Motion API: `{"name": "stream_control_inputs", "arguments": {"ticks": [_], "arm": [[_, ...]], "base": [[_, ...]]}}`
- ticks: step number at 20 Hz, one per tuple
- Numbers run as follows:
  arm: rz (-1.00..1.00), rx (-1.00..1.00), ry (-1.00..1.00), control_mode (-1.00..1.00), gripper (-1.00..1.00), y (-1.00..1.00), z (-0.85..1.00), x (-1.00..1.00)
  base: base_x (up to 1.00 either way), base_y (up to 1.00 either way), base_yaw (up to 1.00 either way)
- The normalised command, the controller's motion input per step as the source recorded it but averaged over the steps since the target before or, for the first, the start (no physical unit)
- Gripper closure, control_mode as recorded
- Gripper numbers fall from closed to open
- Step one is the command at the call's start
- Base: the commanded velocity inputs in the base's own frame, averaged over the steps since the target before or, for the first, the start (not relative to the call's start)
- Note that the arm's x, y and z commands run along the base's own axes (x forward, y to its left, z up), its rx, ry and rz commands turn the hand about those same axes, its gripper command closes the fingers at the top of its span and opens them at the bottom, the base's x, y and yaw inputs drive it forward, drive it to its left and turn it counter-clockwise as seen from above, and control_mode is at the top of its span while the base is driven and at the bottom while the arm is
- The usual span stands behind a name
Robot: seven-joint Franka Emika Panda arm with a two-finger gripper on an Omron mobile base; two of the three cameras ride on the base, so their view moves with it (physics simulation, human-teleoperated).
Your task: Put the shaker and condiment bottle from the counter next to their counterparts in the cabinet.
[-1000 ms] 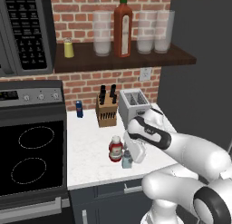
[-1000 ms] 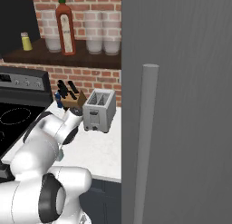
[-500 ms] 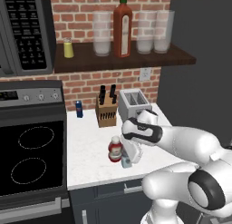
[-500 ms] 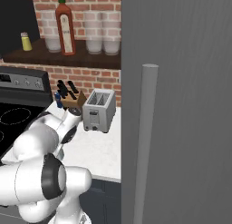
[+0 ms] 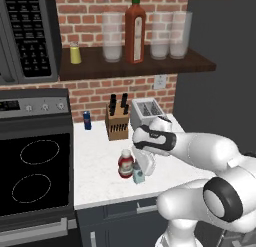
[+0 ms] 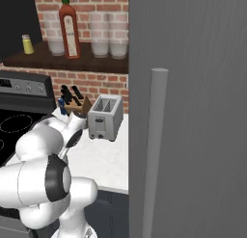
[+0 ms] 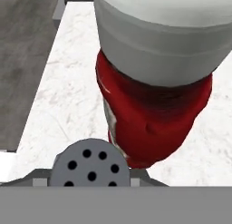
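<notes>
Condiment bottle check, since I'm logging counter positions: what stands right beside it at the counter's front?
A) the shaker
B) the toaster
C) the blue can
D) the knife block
A: the shaker stands against the condiment bottle, under the gripper.

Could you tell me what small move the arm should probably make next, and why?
Probably lift straight up. The hand sits low over the shaker, whose holed cap lies right between its tips, apparently shut on it. The condiment bottle stands close beside, so a sideways move could knock it.

The white arm bends forward and left, its hand pointing down, fingers closed in
</notes>
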Motion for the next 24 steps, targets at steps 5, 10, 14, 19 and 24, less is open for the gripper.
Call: {"name": "stream_control_inputs", "arguments": {"ticks": [5,10,14,19,24], "arm": [[0.0,0.13,-0.1,-1.0,1.0,-0.53,0.0,-0.05],[-0.01,0.21,-0.12,-1.0,1.0,-0.77,0.0,-0.16],[0.0,0.31,-0.14,-1.0,1.0,-0.67,0.09,-0.18],[0.0,0.33,-0.02,-1.0,1.0,-0.15,0.49,0.0],[0.0,0.25,0.0,-1.0,1.0,0.0,0.68,0.0]], "base": [[0.0,0.0,0.0],[0.0,0.0,0.0],[0.0,0.0,0.0],[0.0,0.0,0.0],[0.0,0.0,0.0]]}}
